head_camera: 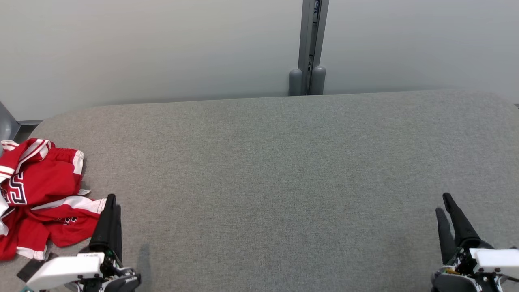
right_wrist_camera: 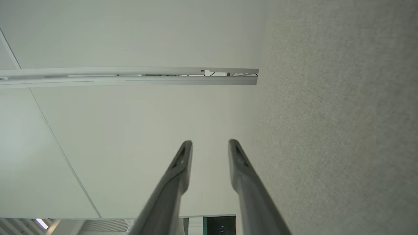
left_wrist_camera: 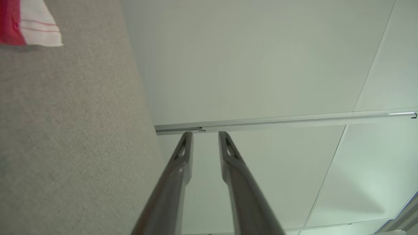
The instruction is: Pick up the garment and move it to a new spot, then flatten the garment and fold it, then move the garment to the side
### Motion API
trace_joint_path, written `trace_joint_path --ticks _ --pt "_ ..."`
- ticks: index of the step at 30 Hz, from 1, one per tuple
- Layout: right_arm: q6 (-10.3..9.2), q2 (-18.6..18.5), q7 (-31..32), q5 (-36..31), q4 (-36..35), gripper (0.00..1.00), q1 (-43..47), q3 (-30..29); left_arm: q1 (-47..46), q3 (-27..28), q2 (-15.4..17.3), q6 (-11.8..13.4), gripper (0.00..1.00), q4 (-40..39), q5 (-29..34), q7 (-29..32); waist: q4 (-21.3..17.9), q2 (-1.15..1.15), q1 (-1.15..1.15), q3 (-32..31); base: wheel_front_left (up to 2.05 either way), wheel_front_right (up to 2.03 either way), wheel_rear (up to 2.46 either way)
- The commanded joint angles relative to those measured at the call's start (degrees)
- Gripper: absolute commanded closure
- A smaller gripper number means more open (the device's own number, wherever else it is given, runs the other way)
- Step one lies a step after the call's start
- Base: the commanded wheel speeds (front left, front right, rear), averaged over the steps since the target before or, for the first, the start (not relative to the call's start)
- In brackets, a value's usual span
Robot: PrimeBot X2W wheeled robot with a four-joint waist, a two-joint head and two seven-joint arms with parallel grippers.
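step: first pickup, not yet begun | garment (head_camera: pixel 38 194): crumpled red-white heap, left edge of table (head_camera: pixel 263 162) | left gripper (head_camera: pixel 113 201): just beside it, jaws part-open, empty | right gripper (head_camera: pixel 442 202): well apart, part-open, empty | suggest: left pinches a top fold deep, lifts clear before carrying centre-ward

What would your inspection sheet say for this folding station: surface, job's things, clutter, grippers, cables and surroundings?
Surface: grey fabric-covered table.
Job's things: red and white garment, crumpled at the table's left edge.
Clutter: none seen.
Grippers: left gripper open, empty, beside the garment; right gripper open, empty.
Cables: small wires at the right gripper's wrist.
Surroundings: pale wall and grey post behind the table.
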Motion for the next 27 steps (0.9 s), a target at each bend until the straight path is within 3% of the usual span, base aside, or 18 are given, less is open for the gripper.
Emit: trace_joint_path --ticks 1,15,27 --pt "-0.01 0.08 -0.13 0.02 0.08 0.00 0.21 0.09 0.27 -0.08 -0.07 0.00 0.00 0.12 -0.02 -0.15 0.00 0.00 0.00 0.01 0.00 0.00 0.00" --pt "0.00 -0.11 -3.90 -1.01 -3.03 0.00 -0.19 1.86 -0.27 -1.62 0.09 -0.02 0.00 -2.20 1.29 -3.88 0.02 0.00 0.00 0.01 0.00 0.00 0.00" --pt "0.01 -0.27 -6.90 -11.86 -8.11 0.00 -0.45 3.18 -0.59 -2.54 0.22 -0.04 0.00 -4.85 11.63 -6.85 0.01 0.00 0.00 0.00 0.00 0.00 0.00"
